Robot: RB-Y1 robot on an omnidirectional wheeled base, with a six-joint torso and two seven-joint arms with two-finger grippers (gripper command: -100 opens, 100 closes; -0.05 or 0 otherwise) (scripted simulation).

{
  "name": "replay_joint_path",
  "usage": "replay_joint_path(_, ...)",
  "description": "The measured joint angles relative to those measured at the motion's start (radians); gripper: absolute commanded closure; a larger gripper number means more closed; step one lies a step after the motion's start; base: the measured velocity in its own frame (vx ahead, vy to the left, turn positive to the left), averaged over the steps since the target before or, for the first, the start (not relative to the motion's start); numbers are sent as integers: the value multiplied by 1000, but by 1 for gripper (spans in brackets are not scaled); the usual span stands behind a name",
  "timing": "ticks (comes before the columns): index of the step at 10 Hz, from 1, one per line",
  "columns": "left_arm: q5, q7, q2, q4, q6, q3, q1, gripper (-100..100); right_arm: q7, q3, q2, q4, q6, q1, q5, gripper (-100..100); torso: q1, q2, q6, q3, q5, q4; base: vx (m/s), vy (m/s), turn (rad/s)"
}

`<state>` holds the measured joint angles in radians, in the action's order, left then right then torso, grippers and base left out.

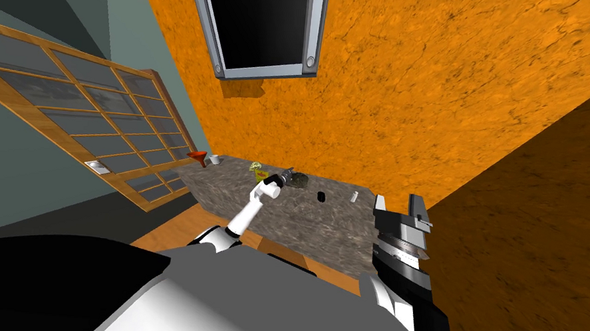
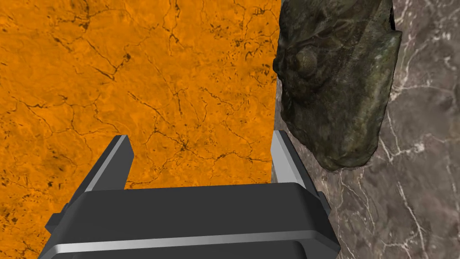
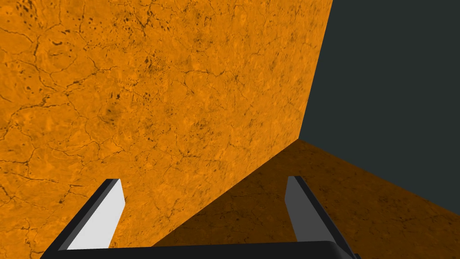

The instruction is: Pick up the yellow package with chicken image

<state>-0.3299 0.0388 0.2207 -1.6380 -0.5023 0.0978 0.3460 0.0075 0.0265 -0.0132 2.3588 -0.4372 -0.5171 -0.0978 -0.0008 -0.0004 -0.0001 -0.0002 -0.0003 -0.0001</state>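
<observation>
The yellow package (image 1: 256,169) stands small near the back of the grey marbled counter (image 1: 295,223), close to the orange wall. My left gripper (image 1: 286,173) reaches out over the counter just right of the package, between it and a dark lumpy object (image 1: 298,180). In the left wrist view the left gripper (image 2: 200,139) is open and holds nothing, facing the orange wall, with the dark lump (image 2: 337,85) just outside one finger. My right gripper (image 1: 399,201) hangs open beyond the counter's right end; the right wrist view shows its fingers (image 3: 203,180) apart and bare.
An orange funnel (image 1: 198,158) and a white cup (image 1: 214,160) sit at the counter's far left. A small black item (image 1: 321,195) and a small white one (image 1: 354,196) lie on the counter's right half. A framed black panel (image 1: 263,20) hangs on the wall above. A windowed wooden panel (image 1: 90,122) stands left.
</observation>
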Motion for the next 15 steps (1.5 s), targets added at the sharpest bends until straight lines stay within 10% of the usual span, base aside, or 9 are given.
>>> replay_joint_path(15, -113, 33, 88, 347, -404, 13, 329, -100, 0, 0, 0, 0, 0, 0, 0, 0, 1, 0, 0, 0, 0, 0, 2, -6, 11)
